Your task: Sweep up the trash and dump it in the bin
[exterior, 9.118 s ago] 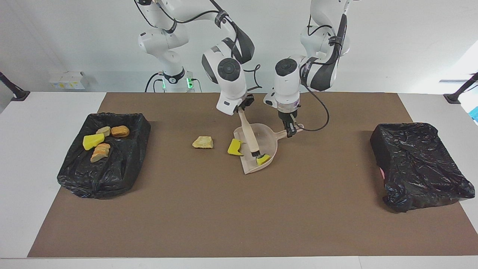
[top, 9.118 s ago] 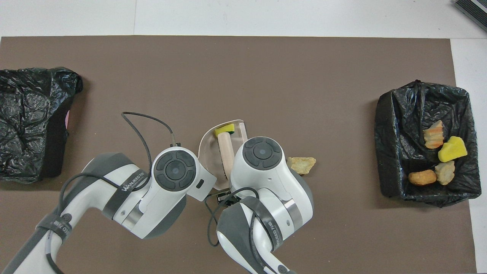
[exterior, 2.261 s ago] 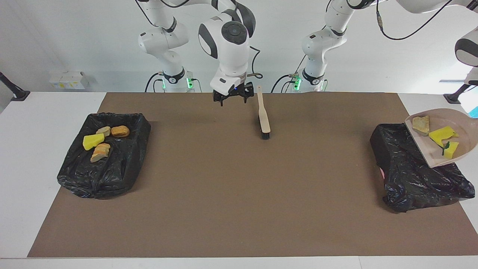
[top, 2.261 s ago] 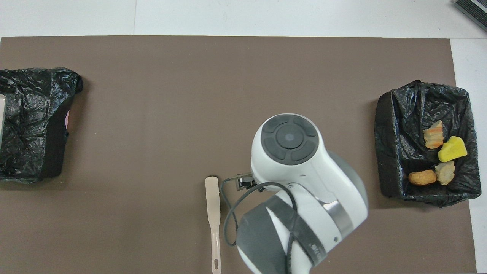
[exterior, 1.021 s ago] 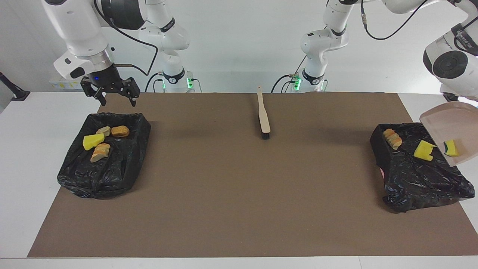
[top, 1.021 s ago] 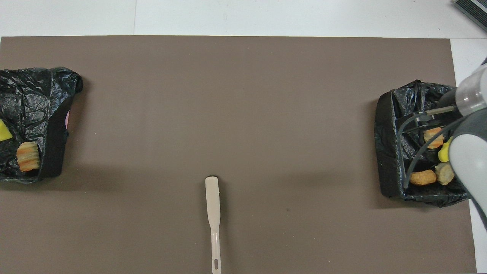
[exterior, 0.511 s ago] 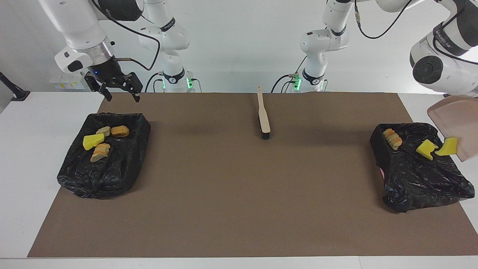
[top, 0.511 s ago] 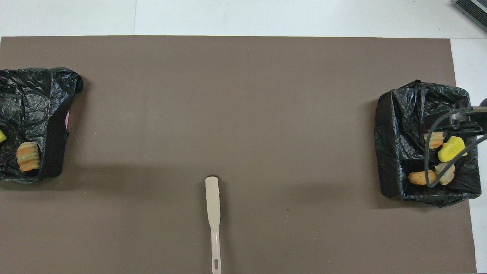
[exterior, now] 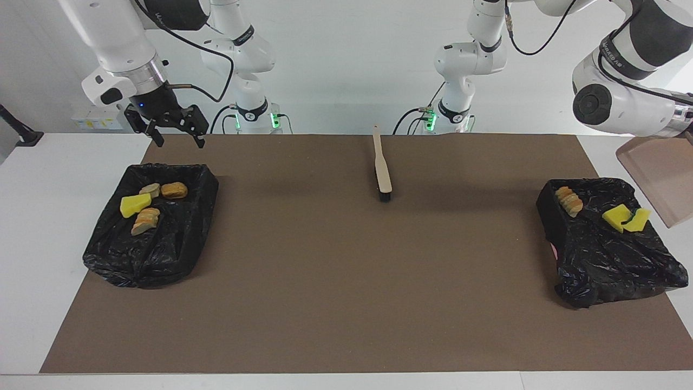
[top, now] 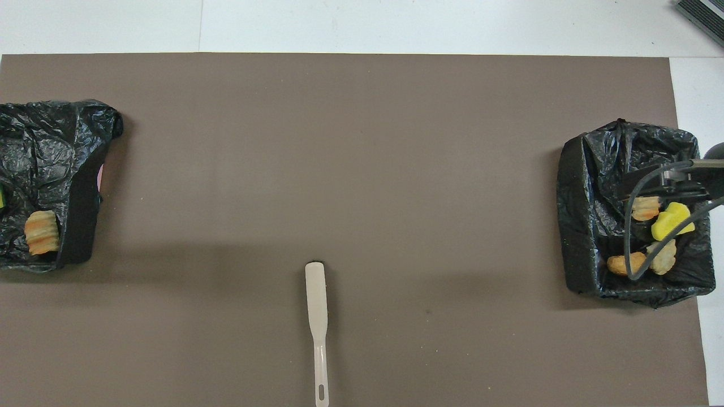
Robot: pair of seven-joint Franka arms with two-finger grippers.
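Tipping the dustpan (exterior: 663,179), clamped in the left fingers, over the bin (exterior: 606,260) at the tabletop's left-arm edge should continue until empty; trash (exterior: 625,219) lies inside; right fingers (exterior: 194,133) apart.

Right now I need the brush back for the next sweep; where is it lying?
The brush lies on the brown mat midway between the two black-lined bins, close to the robots' edge, bristles pointing away from them. Neither gripper is near it.
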